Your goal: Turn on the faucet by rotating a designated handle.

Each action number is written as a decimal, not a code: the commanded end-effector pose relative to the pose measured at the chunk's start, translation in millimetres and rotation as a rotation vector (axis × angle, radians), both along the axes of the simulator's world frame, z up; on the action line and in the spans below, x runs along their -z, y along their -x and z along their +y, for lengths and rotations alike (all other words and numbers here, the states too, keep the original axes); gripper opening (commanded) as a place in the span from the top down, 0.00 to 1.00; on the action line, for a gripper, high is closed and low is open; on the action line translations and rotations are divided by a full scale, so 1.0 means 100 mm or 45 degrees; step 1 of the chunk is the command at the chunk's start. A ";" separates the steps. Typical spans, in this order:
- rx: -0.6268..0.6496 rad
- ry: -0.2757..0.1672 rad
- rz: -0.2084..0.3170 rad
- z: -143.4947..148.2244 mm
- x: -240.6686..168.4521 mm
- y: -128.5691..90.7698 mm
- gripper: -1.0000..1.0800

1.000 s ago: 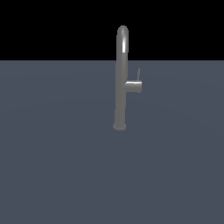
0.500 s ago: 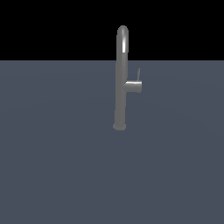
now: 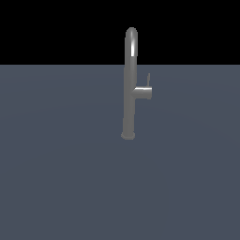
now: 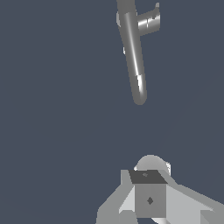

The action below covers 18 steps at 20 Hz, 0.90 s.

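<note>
**Faucet upright, gripper well off it**

Faucet (image 3: 130, 84) on my exterior view: slim grey metallic tube, standing upright on the flat, matte slate-blue surface (image 3: 56, 178). Arched top is glossy with a bright highlight; the base flares into a small round foot. A short, thick horizontal stub sticks out toward the exterior view's right. The handle (image 3: 148, 79) is a thin grey stick rising from the stub's far end, far thinner than the tube.

Wrist view: same faucet (image 4: 133, 52) seen from above, smooth with a specular streak along the tube; handle (image 4: 156, 8) just visible at the frame edge. The gripper (image 4: 148, 199) shows as blocky, flat-shaded grey shapes, well apart from the faucet and touching nothing. I can't tell how far apart the fingers are from this angle.

Versus the earlier exterior frames: faucet and handle sit the same, no visible change.
</note>
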<state>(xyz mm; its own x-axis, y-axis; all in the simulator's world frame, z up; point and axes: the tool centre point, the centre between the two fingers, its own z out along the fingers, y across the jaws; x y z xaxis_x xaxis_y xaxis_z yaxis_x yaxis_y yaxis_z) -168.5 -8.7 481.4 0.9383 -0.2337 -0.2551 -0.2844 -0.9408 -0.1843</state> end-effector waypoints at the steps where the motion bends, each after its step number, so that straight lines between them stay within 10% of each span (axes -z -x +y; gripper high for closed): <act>1: 0.052 -0.051 0.046 -0.02 0.03 -0.14 1.00; 18: 0.420 -0.424 0.373 -0.26 0.38 -1.09 1.00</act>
